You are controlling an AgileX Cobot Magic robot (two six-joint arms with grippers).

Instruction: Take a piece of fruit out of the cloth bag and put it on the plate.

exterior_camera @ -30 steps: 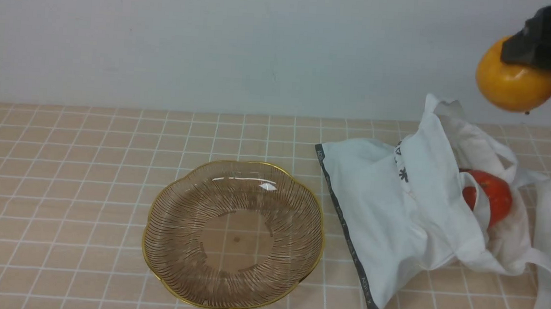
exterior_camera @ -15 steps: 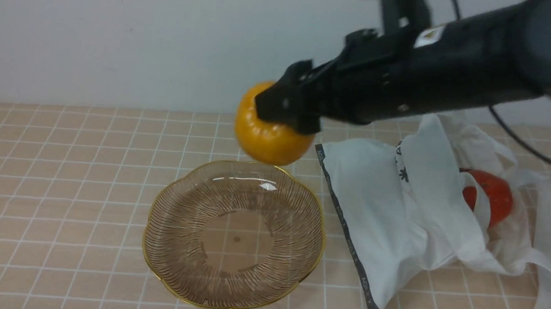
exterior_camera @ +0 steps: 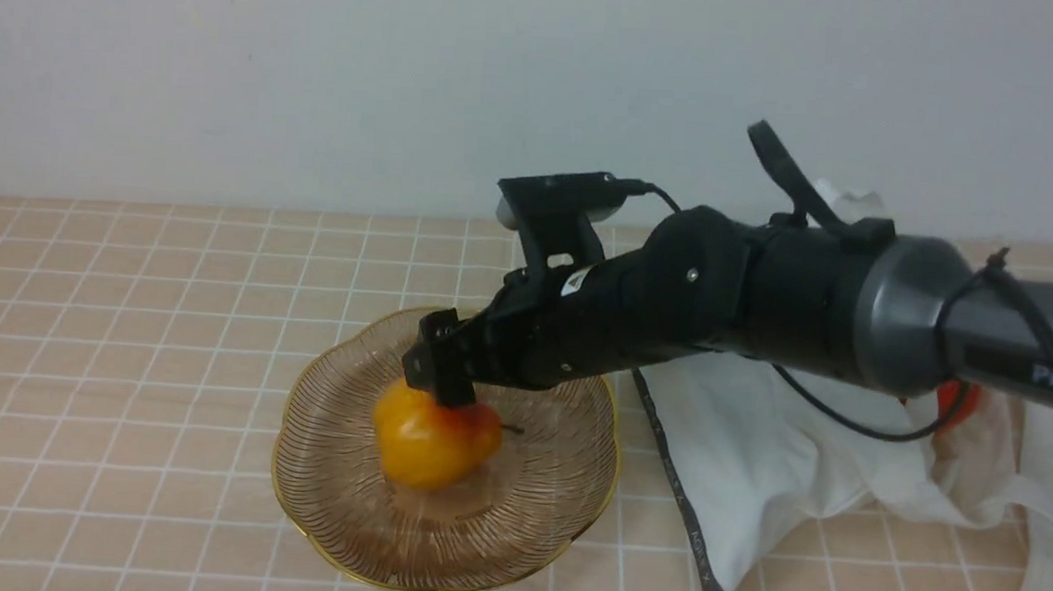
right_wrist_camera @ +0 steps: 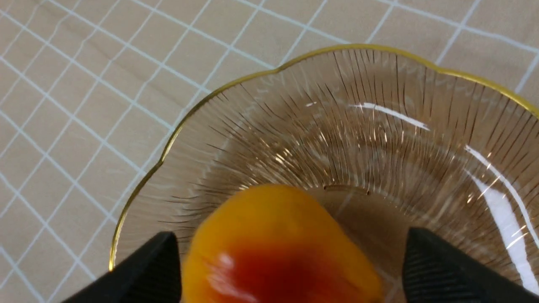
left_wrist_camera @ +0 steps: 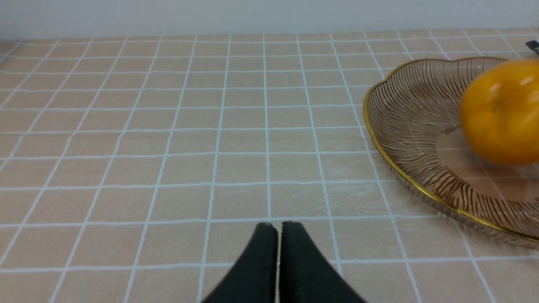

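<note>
The orange-yellow fruit has been set inside the plate, whose raised rim should check rolling, and the right fingers are spread around it, seemingly for release, though contact is blurred.

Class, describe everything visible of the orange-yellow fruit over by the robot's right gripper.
The glossy orange-yellow fruit is rounded but narrows toward one end, where a red-orange blush spreads and a thin dark stem juts out. Its skin looks smooth and firm. It lies tilted inside the ribbed, brownish glass plate with a scalloped gold rim. The black right gripper is open around it; whether either finger touches it is unclear.
</note>
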